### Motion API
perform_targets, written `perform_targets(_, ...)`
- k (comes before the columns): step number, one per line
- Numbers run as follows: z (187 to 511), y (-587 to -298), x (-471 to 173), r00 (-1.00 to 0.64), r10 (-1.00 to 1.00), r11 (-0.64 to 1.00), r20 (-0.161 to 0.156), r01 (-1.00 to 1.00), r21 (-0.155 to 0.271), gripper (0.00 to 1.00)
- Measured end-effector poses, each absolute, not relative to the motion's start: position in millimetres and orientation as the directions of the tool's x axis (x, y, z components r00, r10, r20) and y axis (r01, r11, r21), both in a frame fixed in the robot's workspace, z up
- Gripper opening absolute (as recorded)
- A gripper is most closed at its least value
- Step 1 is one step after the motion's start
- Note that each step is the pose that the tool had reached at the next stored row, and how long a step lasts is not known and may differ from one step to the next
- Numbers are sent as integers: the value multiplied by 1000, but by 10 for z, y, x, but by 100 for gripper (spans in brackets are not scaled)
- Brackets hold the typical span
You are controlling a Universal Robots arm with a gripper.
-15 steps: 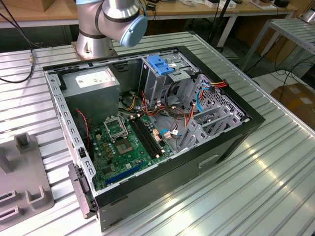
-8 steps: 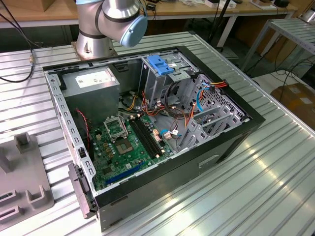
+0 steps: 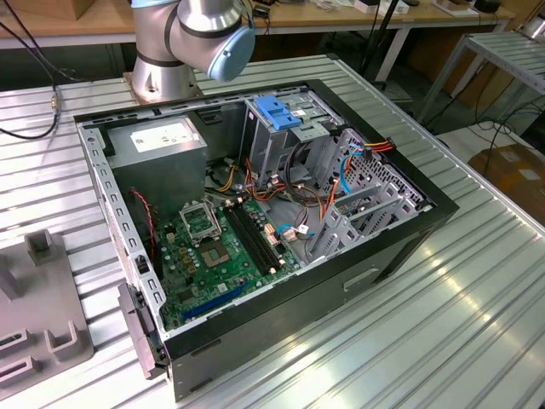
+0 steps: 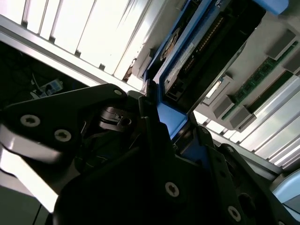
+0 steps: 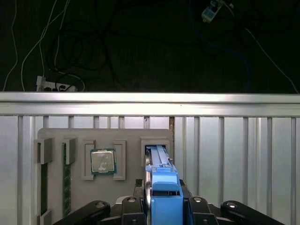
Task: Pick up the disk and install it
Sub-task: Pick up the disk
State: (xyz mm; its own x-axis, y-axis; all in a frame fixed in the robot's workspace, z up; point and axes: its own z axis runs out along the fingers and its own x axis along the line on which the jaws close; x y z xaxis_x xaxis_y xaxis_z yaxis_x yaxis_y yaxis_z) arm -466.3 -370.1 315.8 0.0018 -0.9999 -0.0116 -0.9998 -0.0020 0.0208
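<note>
Blue-railed disk stands pinched in gripper (above grey tray).

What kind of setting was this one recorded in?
Most likely a robotics lab or workshop test cell: an open black desktop computer case lies on a ribbed aluminium table, a grey robot arm is mounted beside it, and wooden workbenches with cables stand behind.
</note>
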Motion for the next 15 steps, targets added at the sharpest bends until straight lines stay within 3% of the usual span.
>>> perform_targets(15,3344,-3701,-4663,2,-1000,-2,-12,-1000,21,37)
